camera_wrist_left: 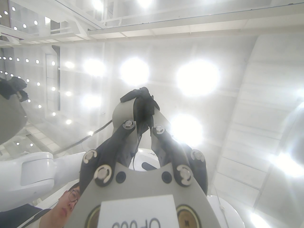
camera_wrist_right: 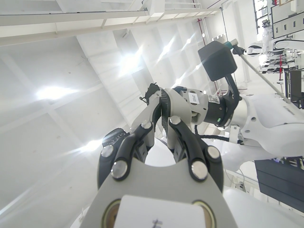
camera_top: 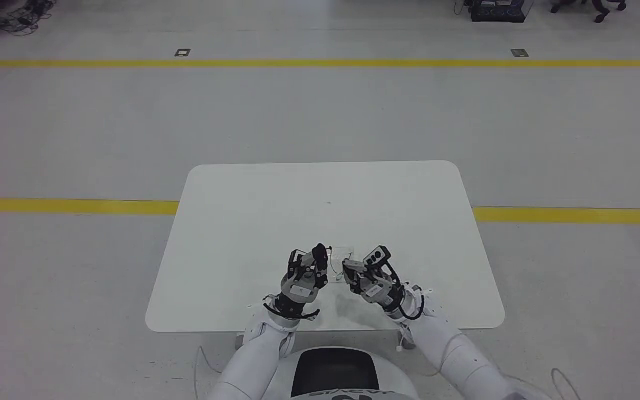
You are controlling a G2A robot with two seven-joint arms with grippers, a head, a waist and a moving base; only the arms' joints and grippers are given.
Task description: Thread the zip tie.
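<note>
Zip tie, thin and dark, held in the air over the near part of the worktop, about midway along its near edge. Left tool clenched on one end; right tool clenched on the other, tips facing, close together.
</note>
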